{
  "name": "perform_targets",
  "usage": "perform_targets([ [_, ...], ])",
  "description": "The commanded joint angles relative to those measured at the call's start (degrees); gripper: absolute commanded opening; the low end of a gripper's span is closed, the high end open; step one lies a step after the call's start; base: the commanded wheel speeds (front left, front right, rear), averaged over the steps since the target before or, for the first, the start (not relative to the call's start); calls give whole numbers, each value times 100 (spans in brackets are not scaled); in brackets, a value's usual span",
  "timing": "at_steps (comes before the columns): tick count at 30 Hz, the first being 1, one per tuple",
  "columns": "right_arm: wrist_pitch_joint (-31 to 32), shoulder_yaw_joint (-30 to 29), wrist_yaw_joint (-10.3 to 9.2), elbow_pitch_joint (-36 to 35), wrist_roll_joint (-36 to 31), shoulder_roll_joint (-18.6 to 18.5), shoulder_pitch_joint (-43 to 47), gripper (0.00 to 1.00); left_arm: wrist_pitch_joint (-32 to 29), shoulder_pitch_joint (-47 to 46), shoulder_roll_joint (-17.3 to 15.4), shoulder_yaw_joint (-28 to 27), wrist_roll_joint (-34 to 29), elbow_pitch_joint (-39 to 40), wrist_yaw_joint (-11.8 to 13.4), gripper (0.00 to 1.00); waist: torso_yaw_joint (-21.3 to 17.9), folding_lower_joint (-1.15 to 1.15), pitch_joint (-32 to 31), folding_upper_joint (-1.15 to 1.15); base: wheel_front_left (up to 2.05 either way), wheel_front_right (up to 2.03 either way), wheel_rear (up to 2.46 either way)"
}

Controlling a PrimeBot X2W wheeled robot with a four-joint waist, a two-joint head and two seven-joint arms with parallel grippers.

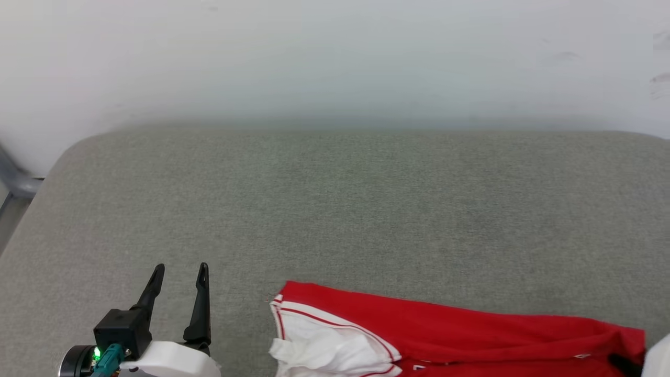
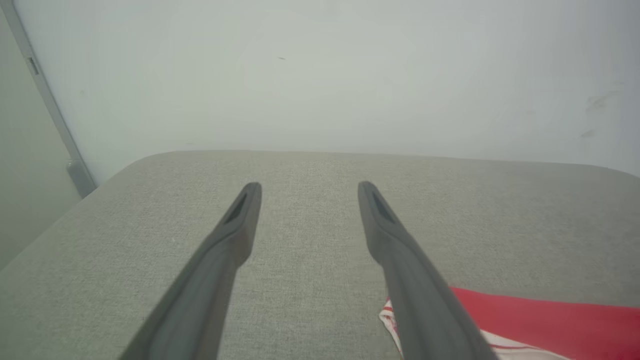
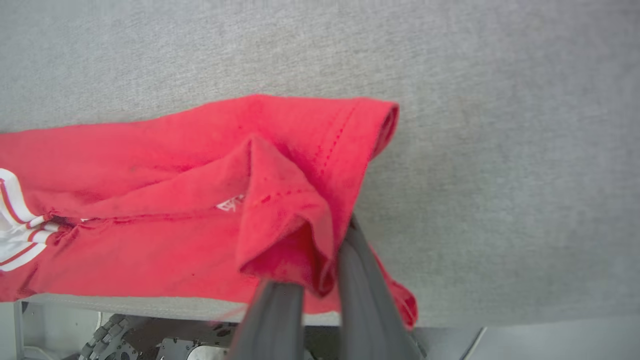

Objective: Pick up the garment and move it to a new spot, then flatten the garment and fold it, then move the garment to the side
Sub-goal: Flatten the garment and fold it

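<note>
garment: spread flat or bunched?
Bunched. The garment lies as a long rumpled strip along the grey surface's near edge, hem doubled over, one fold pinched in the right tool.

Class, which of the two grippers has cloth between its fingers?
The right gripper: it pinches a fold of the red garment. The left gripper hangs open and empty.

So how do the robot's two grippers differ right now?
The left gripper has its fingers spread wide apart; the right gripper has its fingers close together. The left gripper holds nothing and points out over the bare grey surface; the right gripper pinches a fold of the garment, at the end away from its white sleeve. Both have two long dark fingers.
</note>
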State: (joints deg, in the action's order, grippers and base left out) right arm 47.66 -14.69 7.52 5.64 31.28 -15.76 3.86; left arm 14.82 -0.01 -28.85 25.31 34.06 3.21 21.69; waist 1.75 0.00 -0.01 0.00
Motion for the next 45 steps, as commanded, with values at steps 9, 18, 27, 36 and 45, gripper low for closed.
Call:
perform_targets([
  [9,677,-644,-6,-32,1036,704,-433,0,26,124,-16,-2,33,-46,21,100,-212,0,-100,0,0,0,0],
  [18,1321,58,-5,105,3901,1299,-710,0,10,-20,-21,25,21,14,-37,100,107,0,-50,0,0,0,0],
  [27,282,2089,-5,155,4754,1290,-923,0,6,-335,57,13,-13,57,-141,100,657,0,485,0,0,0,0],
  [36,-408,3162,-5,589,4446,1287,-1421,0,38,-689,333,-64,-106,-154,-351,100,920,0,1005,0,0,0,0],
  [45,-1275,3517,-5,809,4052,1268,-1674,100,47,-786,581,-246,-276,-394,-568,100,858,0,1048,0,0,0,0],
])
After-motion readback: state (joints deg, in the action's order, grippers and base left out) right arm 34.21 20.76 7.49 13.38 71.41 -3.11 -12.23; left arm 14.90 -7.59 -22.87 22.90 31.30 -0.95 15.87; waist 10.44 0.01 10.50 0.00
